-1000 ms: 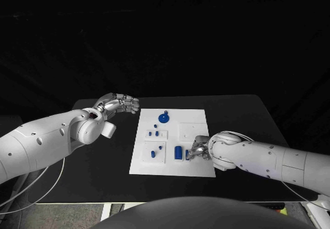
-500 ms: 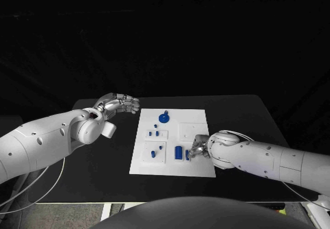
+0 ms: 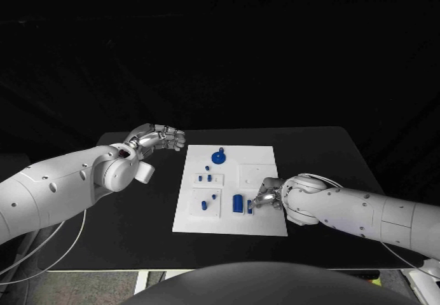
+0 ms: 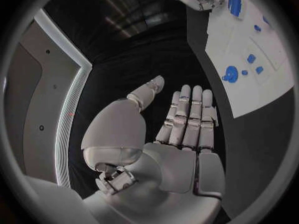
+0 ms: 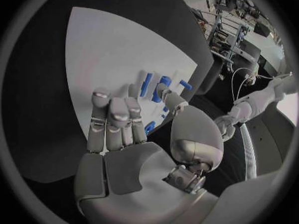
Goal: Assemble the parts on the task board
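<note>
White and flat, the rectangular task board (image 3: 259,216) is laid in the middle of the black table (image 3: 137,210), with small blue parts spread over it. A round blue disc with a short stem (image 3: 219,155) is seen near the far end, and a thick blue cylinder (image 3: 238,203) is set near the front edge, with a slim blue peg (image 3: 249,205) just beside it. The silver right hand (image 3: 268,196) is held low over the board at that peg; whether the peg is touched or pinched cannot be told. The silver left hand (image 3: 158,137) is kept above the table just off the board's far left corner, its fingers straight, close together and holding nothing.
</note>
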`<state>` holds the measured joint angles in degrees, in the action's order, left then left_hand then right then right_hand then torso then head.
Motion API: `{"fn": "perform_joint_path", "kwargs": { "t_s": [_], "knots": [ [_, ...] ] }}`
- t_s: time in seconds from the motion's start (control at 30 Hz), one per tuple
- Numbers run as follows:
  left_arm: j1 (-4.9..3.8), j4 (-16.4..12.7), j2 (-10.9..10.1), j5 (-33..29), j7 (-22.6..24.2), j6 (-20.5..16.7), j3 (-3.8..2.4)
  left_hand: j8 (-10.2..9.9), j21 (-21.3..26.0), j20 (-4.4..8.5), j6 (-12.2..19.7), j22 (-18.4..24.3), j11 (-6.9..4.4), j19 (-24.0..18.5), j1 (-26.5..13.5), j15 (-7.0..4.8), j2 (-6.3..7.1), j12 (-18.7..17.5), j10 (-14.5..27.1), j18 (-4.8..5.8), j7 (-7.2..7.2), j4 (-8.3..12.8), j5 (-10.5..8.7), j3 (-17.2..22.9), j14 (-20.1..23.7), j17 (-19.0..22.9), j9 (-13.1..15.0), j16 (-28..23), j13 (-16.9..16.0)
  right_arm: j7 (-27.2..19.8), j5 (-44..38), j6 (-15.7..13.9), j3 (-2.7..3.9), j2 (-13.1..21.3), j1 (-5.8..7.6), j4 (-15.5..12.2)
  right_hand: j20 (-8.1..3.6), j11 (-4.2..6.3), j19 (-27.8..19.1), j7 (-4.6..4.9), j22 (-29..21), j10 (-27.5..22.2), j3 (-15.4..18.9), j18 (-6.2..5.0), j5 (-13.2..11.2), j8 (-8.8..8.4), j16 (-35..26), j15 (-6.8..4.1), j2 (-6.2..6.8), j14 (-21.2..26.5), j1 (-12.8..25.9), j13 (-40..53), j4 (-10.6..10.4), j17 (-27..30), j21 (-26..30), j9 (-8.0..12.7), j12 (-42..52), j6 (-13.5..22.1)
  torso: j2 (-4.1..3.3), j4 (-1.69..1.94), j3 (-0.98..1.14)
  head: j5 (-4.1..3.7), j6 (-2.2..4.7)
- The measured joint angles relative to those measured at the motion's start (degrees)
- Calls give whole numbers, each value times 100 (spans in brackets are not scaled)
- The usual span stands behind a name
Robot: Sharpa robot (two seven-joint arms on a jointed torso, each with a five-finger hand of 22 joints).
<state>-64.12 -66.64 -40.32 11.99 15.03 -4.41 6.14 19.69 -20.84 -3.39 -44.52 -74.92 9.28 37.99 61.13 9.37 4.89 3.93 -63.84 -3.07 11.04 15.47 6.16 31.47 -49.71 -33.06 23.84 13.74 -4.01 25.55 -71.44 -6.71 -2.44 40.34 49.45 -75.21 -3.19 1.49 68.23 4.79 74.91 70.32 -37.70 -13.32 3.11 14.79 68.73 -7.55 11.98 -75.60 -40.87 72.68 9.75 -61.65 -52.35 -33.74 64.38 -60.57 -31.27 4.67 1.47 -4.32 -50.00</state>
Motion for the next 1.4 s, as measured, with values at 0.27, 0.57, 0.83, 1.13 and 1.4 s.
{"fn": "perform_joint_path", "kwargs": {
  "t_s": [0.27, 0.57, 0.83, 1.13, 1.4],
  "knots": [
    [1, 231, 126, -82, 16, -62, 2, 0, 0, 0, 0, 1, 0, 0, 0, 0, 0, 0, 0, 3, 0, 0, 0, 0, 0, 0, 0, 0, 0, -1278, 1343, -569, 73, -13, 375, 305, 24, -106, -54, 48, 0, -322, 89, 0, 0, -123, -86, 60, 5, 57, -185, -100, 0, 35, 60, 25, -208, 297, 44, -32, -10, 9, 0],
    [-30, 511, 212, -261, 34, -207, 4, 34, 0, 0, 0, 1, 0, 0, 0, -21, 0, 23, 0, 10, 0, 0, 0, 0, -21, 0, 0, 0, -6, -2815, 3071, -613, 294, -403, 836, 1566, 268, -204, -674, 232, -1, -830, 783, 0, 647, -171, -615, 209, -691, 512, -400, -360, 681, 275, 478, 8, -642, 564, 222, -80, -14, 60, 40],
    [-323, 947, 445, -530, 68, -294, -11, 34, 47, 0, 66, 2, -49, 0, -41, -29, 41, -2, 198, 13, -89, -12, -180, -12, -8, 21, -10, -28, 21, -3512, 4337, -364, 641, -692, 941, 2278, 962, -630, -2600, 513, -746, -1749, 1021, 190, 754, -256, -3079, 1017, -823, 1971, -713, -2722, 692, 1727, 2314, 1, -3077, 882, 391, -114, 26, 109, 175],
    [-324, 1268, 683, -760, 99, -285, -3, -1025, 1194, -30, 1647, 1245, -510, -1624, -946, -33, -50, -237, 1454, 150, -289, -141, -468, -1064, 1688, 1463, -1317, -884, 250, -3781, 4913, -147, 692, -751, 1065, 2388, 1313, -1001, -4014, 454, -1292, -2228, 1348, 474, 748, -391, -5017, 1610, -938, 3167, -543, -5359, 571, 3203, 3397, 437, -5131, 1506, 519, -148, 91, 159, 307],
    [-251, 939, 543, -759, 98, -412, -66, -1952, 2063, 340, 4422, 5480, -929, -3779, -4767, -931, -488, -373, 5066, 262, -1105, -1549, -596, -3129, 4947, 3300, -2373, -1354, 394, -3783, 4970, -281, 643, -641, 1058, 2055, 607, -395, -6010, -210, -4792, -5646, 3073, 1035, -6, -1164, -6344, 999, -1127, 6294, 2756, -6730, -528, 5315, 4709, 2526, -6069, 4747, 475, -169, 68, 179, 421]
  ]
}}
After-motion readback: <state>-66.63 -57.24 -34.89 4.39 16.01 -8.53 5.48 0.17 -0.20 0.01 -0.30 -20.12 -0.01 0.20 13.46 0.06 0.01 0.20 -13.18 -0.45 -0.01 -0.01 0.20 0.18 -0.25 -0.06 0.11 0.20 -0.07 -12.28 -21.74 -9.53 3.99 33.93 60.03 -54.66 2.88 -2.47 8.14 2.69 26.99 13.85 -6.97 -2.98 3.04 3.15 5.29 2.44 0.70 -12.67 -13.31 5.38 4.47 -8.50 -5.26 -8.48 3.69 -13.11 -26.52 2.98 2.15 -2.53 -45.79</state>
